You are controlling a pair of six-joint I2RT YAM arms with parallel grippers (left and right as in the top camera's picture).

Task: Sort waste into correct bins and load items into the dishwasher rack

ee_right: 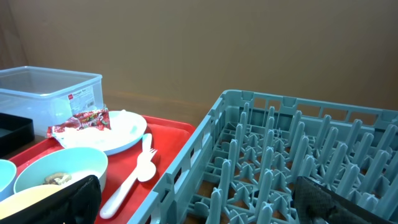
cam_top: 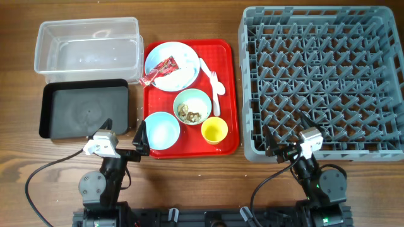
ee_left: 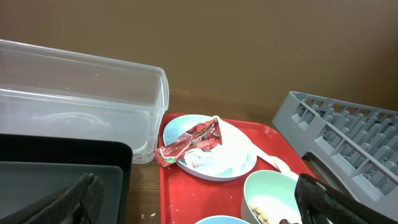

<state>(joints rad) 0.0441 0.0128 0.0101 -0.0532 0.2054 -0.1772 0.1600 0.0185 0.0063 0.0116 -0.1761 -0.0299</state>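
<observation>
A red wrapper (cam_top: 158, 69) lies on the light blue plate (cam_top: 172, 66) on the red tray (cam_top: 227, 101). A pale green bowl (cam_top: 192, 106) holds brownish food scraps (cam_top: 189, 113). A light blue bowl (cam_top: 161, 130) and a yellow cup (cam_top: 214, 130) stand at the tray's front. A white fork and spoon (cam_top: 213, 85) lie right of the plate. The clear tub (cam_top: 88, 47) and the black tray (cam_top: 85, 108) sit at left. The grey rack (cam_top: 322, 82) is at right. My left gripper (cam_top: 123, 135) is open by the tray's front left corner. My right gripper (cam_top: 287, 132) is open at the rack's front edge.
In the left wrist view the wrapper (ee_left: 189, 140) hangs over the plate's rim (ee_left: 214, 171), next to the clear tub (ee_left: 81, 99). In the right wrist view the fork and spoon (ee_right: 134, 174) lie along the rack's wall (ee_right: 205, 143). Bare wood lies before the tray.
</observation>
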